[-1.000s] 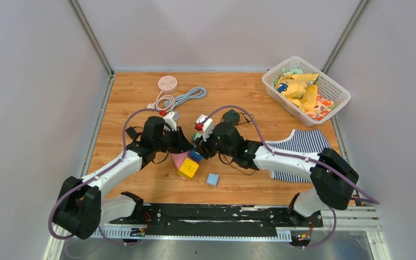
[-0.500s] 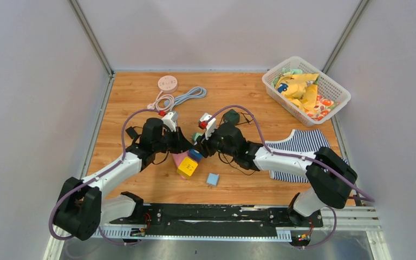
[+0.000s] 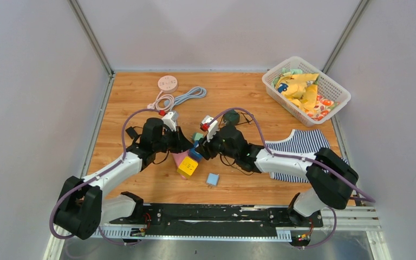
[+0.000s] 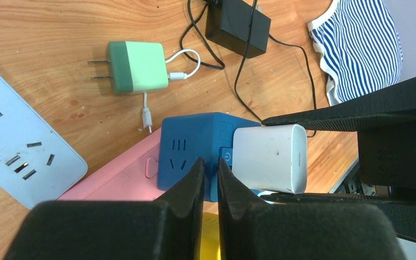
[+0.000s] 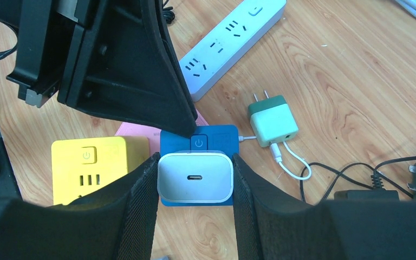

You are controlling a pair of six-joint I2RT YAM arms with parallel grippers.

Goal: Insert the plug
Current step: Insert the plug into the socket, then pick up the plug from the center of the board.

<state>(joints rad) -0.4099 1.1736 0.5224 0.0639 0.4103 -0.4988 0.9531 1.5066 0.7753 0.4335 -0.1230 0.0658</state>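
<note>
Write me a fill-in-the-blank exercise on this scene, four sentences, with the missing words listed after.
The right end effector is shut on a charger coloured ___.
That charger sits against the ___ socket cube.
The left end effector holds nothing; its jaws are ___.
The loose charger with bare prongs is ___.
Missing words: white; blue; shut; green.

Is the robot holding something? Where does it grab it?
The right pincer grips the white charger by its two opposite sides. The left pincer is shut and holds nothing.
</note>
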